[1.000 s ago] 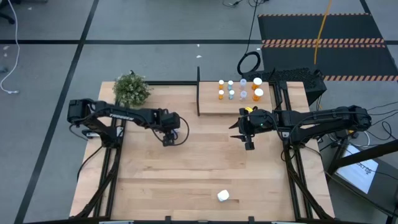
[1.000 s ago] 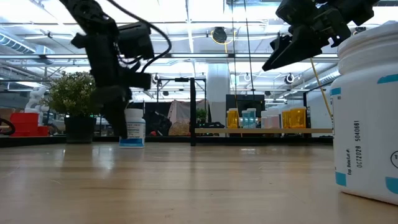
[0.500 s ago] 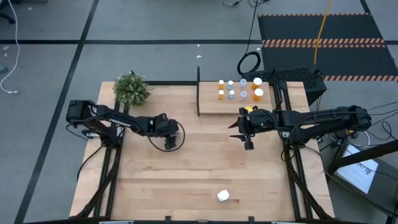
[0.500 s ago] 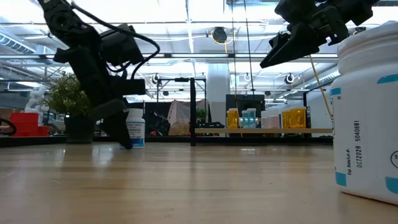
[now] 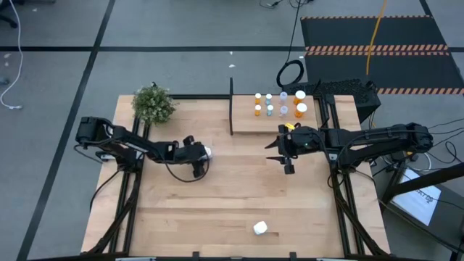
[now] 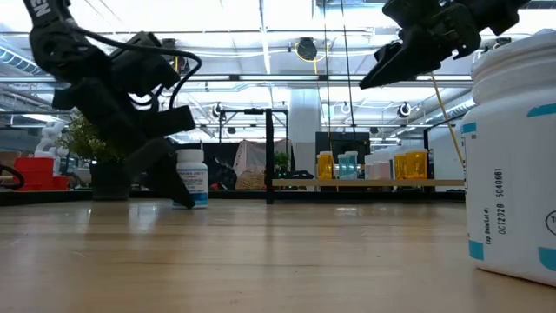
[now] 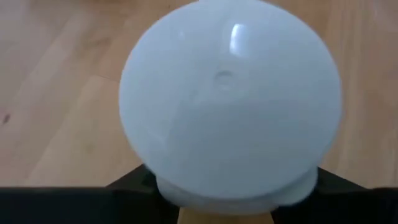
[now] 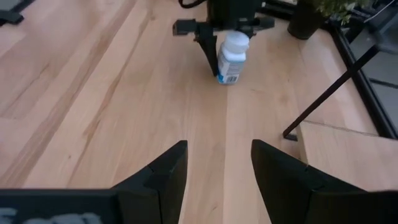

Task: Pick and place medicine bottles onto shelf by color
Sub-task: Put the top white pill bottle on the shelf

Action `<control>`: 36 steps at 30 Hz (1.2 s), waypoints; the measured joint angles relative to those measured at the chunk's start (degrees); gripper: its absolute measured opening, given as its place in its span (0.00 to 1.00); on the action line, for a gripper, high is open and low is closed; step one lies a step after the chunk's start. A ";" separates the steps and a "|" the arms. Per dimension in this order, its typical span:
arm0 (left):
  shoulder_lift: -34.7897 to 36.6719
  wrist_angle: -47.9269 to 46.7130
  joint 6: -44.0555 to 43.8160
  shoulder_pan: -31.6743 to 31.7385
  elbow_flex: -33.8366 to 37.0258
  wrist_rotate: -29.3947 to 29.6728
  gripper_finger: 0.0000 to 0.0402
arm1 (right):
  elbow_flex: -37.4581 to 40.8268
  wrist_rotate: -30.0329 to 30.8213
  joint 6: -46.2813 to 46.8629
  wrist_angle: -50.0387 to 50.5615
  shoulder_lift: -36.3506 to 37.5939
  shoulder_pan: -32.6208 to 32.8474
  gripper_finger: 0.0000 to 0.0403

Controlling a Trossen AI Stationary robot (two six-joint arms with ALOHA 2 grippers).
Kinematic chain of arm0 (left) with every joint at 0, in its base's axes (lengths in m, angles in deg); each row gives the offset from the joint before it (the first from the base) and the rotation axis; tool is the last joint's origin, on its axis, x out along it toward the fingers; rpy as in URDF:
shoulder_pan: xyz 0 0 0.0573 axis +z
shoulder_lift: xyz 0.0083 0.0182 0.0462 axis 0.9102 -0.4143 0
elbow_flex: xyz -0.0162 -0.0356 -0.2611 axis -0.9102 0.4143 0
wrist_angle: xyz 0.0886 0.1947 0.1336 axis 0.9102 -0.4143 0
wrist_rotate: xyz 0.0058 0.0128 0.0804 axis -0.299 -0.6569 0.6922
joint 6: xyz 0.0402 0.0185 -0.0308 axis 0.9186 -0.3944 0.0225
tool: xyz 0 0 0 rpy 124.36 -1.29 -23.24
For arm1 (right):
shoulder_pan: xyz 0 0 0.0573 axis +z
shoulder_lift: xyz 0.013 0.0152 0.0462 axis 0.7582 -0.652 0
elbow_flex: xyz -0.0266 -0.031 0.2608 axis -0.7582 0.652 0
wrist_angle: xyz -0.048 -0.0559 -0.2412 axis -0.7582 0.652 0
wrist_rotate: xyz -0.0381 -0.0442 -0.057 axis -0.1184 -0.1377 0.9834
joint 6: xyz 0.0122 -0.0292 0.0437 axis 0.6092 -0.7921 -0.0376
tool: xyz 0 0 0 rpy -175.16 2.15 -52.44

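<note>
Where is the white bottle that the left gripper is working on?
In the high view, the white bottle stands left of centre on the table, between the left gripper's fingers.

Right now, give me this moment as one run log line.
left tool: around white bottle, mid-table | right tool: open, empty, waiting before shelf | second white bottle: near front edge

Plant (image 5: 154,104): green, bushy, at the table's far left corner.
Table (image 5: 239,196): light wood planks.
Ring light (image 5: 290,73): on the floor beyond the table.
Mat (image 5: 377,43): dark, striped edges, on the floor at far right.
</note>
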 joint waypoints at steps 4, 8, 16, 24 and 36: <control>-0.15 7.62 0.74 -1.18 3.59 0.11 0.50 | 0.00 -0.02 0.00 -0.84 0.00 0.00 0.43; -0.22 13.34 0.64 -2.36 6.70 2.48 0.61 | 0.00 -0.02 0.00 -0.82 0.00 0.00 0.43; -0.22 15.00 0.44 -3.24 8.05 3.31 0.67 | 0.00 0.00 0.01 -1.42 -0.02 0.00 0.43; -0.50 19.25 3.09 -3.28 9.05 2.59 0.47 | 0.00 0.00 0.00 -2.10 -0.02 0.02 0.43; -0.13 24.83 5.87 -3.24 8.92 3.28 0.42 | 3.37 9.04 7.19 -14.37 -3.78 -0.01 0.43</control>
